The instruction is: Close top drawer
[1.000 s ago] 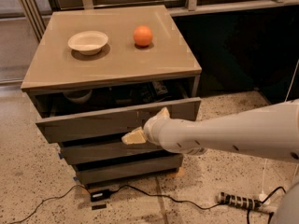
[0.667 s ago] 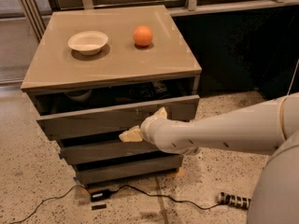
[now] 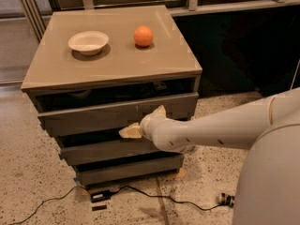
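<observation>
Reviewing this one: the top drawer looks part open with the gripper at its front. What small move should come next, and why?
Probably a short, straight push toward the cabinet. The gripper is at the front of the top drawer, right of its middle, and a dark gap shows between that front and the cabinet's tan top, so the drawer is not yet shut.

The gripper (image 3: pixel 143 122) is at the lower edge of the top drawer (image 3: pixel 89 117), right of its middle, and hides that stretch of the front. The gap above the drawer is dark, and what is inside cannot be made out. The arm (image 3: pixel 220 128) joins the robot's body (image 3: pixel 272 182), which is cut off at the right and bottom edges. The floor cable (image 3: pixel 42 205) runs out of view at the lower left
</observation>
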Controlling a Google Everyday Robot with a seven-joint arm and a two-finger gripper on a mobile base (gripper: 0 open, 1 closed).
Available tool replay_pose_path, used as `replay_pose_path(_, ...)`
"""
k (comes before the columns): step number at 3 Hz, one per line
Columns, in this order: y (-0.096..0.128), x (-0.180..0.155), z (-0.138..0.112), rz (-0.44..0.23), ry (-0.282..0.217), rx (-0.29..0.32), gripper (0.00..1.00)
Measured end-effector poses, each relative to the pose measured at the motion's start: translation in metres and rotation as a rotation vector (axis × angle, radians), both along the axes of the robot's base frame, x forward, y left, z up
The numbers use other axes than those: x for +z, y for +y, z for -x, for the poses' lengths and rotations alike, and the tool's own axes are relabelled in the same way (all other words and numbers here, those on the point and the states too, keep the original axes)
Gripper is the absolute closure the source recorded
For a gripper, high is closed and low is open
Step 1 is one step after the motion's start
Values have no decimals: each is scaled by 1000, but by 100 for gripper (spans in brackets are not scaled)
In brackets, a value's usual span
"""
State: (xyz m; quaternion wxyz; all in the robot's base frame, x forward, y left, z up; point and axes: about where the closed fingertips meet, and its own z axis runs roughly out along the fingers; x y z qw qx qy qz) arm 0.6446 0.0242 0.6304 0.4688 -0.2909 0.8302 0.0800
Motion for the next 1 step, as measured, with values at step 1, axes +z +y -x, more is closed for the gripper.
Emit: replay_pose_path(1,0,0,0,0,0,0,0)
